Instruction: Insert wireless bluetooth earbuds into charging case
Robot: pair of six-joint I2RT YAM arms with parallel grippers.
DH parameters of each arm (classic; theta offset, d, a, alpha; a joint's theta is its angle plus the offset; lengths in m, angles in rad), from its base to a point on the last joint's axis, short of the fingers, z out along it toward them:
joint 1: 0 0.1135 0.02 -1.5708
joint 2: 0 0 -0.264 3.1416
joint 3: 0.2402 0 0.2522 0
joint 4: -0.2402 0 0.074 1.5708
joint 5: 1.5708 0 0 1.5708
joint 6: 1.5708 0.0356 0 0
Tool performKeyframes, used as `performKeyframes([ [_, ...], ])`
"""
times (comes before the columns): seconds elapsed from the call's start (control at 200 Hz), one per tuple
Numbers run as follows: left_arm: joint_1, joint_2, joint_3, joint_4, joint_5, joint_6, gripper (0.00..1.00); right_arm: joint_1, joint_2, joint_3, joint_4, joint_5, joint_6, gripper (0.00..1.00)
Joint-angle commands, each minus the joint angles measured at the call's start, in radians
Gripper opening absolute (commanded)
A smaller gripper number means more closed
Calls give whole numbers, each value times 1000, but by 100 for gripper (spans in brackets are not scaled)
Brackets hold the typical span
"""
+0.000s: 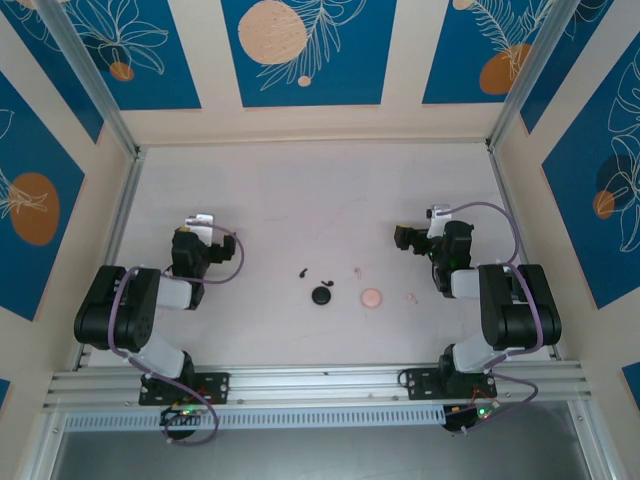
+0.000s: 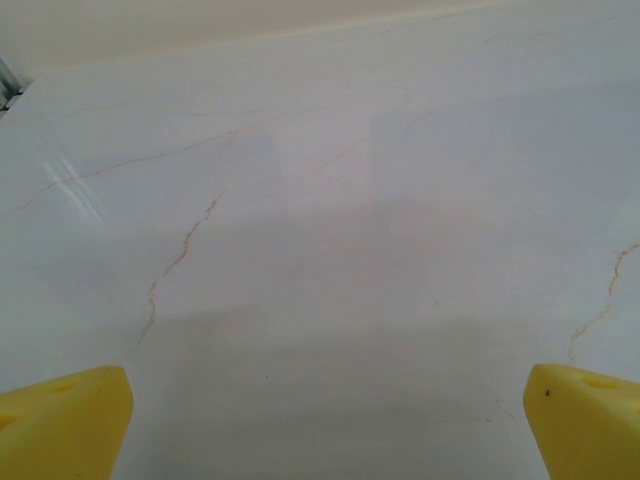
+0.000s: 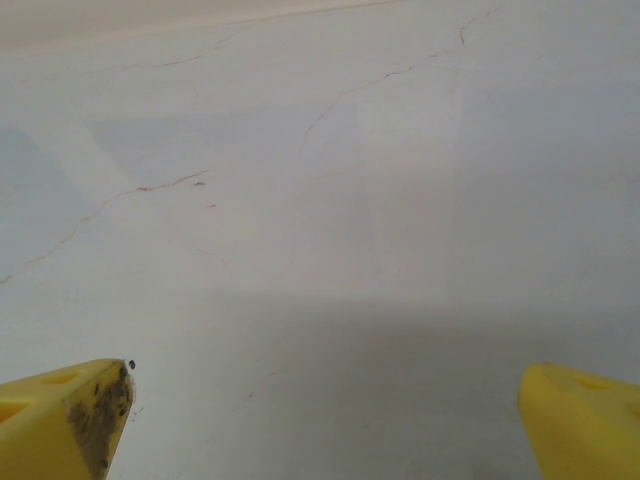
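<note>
In the top view two black wireless bluetooth earbuds [image 1: 302,272] [image 1: 327,281] lie near mid-table, just behind a round black charging case [image 1: 322,296]. A round pink charging case [image 1: 371,297] sits to its right, with one pale pink earbud [image 1: 357,270] behind it and another [image 1: 410,297] to its right. My left gripper [image 1: 197,228] hovers far left of them, and my right gripper [image 1: 425,228] hovers to their right. Both are open and hold nothing. The left wrist view shows my left gripper [image 2: 325,420] with yellow fingertips [image 2: 70,420] wide apart over bare table. The right gripper [image 3: 325,420] looks the same, fingertips [image 3: 580,420] spread.
The white marbled table [image 1: 300,190] is walled by cream and blue patterned panels [image 1: 300,50] at the back and sides. Metal posts [image 1: 115,130] stand at the back corners. An aluminium rail [image 1: 320,385] with both arm bases runs along the near edge.
</note>
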Motion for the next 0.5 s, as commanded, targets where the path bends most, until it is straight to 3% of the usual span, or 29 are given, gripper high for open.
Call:
performKeyframes([
  [0.0,5,-13,22,-1,27,5,100,-9,-5,19,25,-19,-21,99],
  [0.315,5,-16,20,1,26,8,100,-6,-13,21,24,-6,-17,99],
  [0.495,2,-114,87,-198,17,11,98,-4,-137,180,-361,64,24,99],
])
